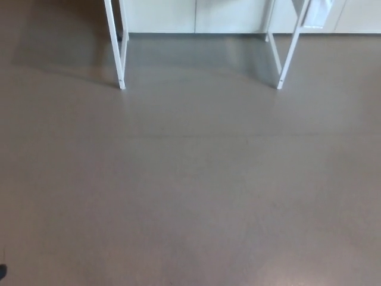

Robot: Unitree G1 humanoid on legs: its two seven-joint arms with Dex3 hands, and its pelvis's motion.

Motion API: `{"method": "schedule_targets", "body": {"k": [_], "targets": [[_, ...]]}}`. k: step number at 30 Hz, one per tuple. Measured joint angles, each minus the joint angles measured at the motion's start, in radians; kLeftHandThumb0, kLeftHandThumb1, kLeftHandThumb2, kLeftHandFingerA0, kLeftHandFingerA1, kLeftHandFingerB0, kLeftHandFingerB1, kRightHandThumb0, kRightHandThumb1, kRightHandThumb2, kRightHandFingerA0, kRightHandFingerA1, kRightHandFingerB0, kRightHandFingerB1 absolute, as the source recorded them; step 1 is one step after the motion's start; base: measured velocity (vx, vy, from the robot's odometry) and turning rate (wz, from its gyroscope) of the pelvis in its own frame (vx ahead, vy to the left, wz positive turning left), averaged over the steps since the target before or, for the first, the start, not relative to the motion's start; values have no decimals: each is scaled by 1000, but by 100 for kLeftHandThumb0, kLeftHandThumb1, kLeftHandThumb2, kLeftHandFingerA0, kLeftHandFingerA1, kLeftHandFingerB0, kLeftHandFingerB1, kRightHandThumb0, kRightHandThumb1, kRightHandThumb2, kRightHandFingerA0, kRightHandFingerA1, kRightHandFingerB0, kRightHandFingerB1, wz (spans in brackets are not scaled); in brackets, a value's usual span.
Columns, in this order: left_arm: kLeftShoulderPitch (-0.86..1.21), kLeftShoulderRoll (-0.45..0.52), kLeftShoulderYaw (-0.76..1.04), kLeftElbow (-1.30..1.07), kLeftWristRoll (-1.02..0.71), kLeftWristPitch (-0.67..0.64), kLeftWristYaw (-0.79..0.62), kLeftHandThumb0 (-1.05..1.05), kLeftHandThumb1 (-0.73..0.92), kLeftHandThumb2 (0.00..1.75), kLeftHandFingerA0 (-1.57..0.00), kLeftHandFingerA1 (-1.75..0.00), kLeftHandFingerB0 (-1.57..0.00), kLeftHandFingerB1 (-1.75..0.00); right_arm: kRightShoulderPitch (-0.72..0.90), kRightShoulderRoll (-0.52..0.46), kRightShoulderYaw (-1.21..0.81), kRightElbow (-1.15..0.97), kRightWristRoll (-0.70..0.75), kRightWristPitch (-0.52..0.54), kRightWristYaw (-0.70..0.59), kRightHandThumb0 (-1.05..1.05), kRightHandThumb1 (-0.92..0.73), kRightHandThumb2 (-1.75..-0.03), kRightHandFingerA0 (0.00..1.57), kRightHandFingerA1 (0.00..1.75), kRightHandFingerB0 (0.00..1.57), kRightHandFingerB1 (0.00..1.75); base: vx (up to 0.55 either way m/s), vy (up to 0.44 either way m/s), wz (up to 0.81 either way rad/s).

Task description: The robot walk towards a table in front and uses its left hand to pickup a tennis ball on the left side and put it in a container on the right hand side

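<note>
Table legs dead ahead across the floor; ball, container unseen; my hands out of frame, can't tell the fingers' state

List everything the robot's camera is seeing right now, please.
Floor: one, grey-brown, fills most of the view.
Table legs: four, white, in two pairs at top left and top right.
Pale panels: several, cream, along the top edge behind the legs.
White item: one, top right beside the legs; too cropped to identify.
Dark speck: one, black, bottom-left corner; cannot tell what it is.
Robot's hands: none in view.
</note>
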Motion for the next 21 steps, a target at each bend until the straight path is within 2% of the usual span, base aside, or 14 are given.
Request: {"method": "schedule_targets", "body": {"k": [3, 8, 9, 14, 15, 16, 18, 19, 21], "targets": [[-8, -5, -18, 15, 3, -5, 1, -16, 51, 92, -22, -52, -11, -45, -1, -17, 0, -10, -1, 0, -5, -76, -67, -101, 13, 56, 0, 30, 195, -252, 35], [-14, -18, -18, 29, 0, -14, 4, -13, 50, 92, -21, -53, -12, -46, -9, -43, -8, -15, 4, 2, -10, -78, -67, -101, 10, 54, 0, 31, 111, -120, -1], [-15, -30, -12, 28, -3, -16, 6, -22, 67, 63, -30, -39, -20, -31, -15, -41, -8, -16, 5, 4, -8, -75, -66, -99, 16, 56, 0, 33, 160, -14, -6], [-3, -85, -5, -22, -8, -22, 19, -22, 67, 63, -30, -39, -20, -31, -32, -26, -2, -14, 2, 6, -7, -75, -66, -99, 16, 56, 0, 33, 145, 106, -12], [0, -90, -5, -29, -8, -21, 21, -24, 63, 63, -29, -39, -20, -32, -32, -23, -1, -13, 2, 6, -7, -68, -88, -69, 15, 50, 2, 26, 197, 195, -17], [9, -96, -4, -47, -9, -21, 24, -16, 46, 90, -19, -52, -11, -47, -30, -17, 1, -14, 2, 6, -7, -69, -87, -69, 15, 50, 3, 26, 248, 220, 0], [28, -118, -4, -91, -12, -22, 31, -16, 46, 90, -19, -52, -11, -47, -22, 4, 1, -21, 5, 7, -7, -69, -87, -69, 15, 50, 3, 26, 291, 315, -15], [37, -119, -2, -111, -13, -21, 36, -22, 65, 63, -28, -38, -19, -31, -20, 24, 5, -26, 4, 8, -5, -74, -66, -99, 15, 56, 0, 33, 232, 163, -11], [53, -122, -2, -138, -16, -22, 43, -22, 66, 63, -29, -38, -19, -31, -11, 46, 14, -38, 3, 7, -1, -78, -70, -102, 10, 55, 0, 29, 217, 123, 7]]}}
